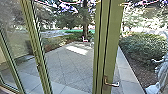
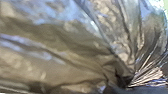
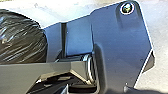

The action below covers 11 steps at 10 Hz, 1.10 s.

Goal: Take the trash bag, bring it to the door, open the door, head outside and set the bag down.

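The trash bag (image 2: 57,47) bunches to its neck (image 2: 122,80) by the nearer, left wrist (either gripper's state, I cannot tell).

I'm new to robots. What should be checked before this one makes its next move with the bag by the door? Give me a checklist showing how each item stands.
1. Trash bag with the robot: ok, its shiny plastic shows up close at the left wrist.
2. Bag's plastic gathered: ok, its folds draw together.
3. Grip firm: cannot tell.
4. Lever handle in sight: ok, it is on the green upright in the head view.
5. Door open wide enough to pass: cannot tell.
6. Firm ground outside: ok, as far as it shows; paving stretches towards a tree.
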{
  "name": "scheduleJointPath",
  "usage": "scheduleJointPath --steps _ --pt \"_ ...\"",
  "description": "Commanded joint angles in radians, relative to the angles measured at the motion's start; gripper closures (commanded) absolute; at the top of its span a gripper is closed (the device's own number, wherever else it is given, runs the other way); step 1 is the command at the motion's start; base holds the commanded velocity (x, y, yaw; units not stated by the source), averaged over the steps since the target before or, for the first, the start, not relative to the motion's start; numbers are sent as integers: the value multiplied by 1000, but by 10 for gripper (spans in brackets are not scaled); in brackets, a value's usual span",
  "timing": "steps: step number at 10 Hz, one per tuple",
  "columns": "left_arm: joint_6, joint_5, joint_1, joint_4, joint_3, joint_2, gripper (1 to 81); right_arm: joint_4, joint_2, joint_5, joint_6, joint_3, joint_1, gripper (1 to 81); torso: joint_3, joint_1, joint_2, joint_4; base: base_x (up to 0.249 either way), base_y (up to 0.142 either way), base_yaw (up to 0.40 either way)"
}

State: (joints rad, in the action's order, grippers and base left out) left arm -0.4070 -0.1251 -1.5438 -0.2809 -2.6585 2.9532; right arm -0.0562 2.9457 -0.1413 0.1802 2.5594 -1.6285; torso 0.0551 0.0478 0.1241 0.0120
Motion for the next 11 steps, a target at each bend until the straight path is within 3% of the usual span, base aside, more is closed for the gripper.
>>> scheduleJointPath --steps 1,11 --pt "-3 50 57 5 0 -6 811 -2 8 48 1 -7 38 10 0 0 0 0 0 0 0" --pt "2 50 57 -3 0 -3 811 2 6 43 2 -16 29 10 0 0 0 0 68 0 0"
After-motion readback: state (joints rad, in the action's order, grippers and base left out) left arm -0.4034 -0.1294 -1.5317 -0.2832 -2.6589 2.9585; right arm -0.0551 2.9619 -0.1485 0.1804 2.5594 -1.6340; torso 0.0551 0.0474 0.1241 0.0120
